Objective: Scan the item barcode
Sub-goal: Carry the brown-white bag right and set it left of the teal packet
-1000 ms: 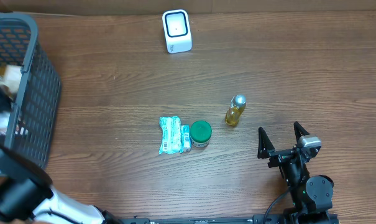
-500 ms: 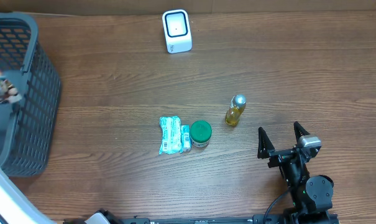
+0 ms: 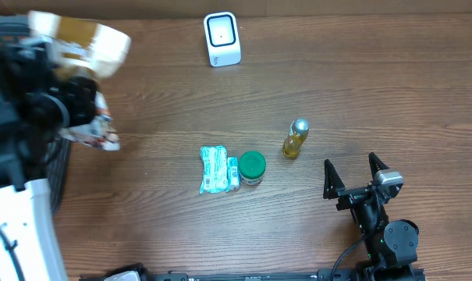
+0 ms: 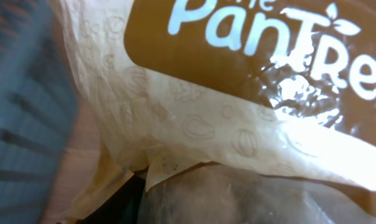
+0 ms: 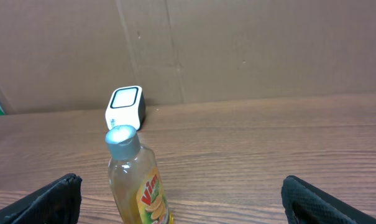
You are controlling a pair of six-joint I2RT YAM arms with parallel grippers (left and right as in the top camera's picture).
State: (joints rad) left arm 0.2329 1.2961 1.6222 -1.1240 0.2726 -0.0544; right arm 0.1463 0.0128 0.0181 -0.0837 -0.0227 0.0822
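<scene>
The item, a cream and brown snack bag (image 3: 79, 39), hangs in the air at the far left, above the basket's edge. My left gripper (image 3: 68, 69) is shut on it, with the fingers hidden behind the bag. In the left wrist view the bag (image 4: 237, 93) fills the frame, printed with white letters. The white scanner (image 3: 221, 39) stands at the back centre of the table and shows as the white scanner (image 5: 124, 106) in the right wrist view. My right gripper (image 3: 353, 176) rests open at the front right, holding nothing.
A grey basket (image 3: 1, 35) stands at the far left, mostly covered by my left arm. A yellow Vim bottle (image 3: 296, 138) stands mid-table, just ahead of my right gripper. A green-lidded jar (image 3: 252, 167) and a teal packet (image 3: 214, 168) lie beside each other.
My left arm has come up out of the basket and swung right, carrying the bag with it. The right arm has not moved.
</scene>
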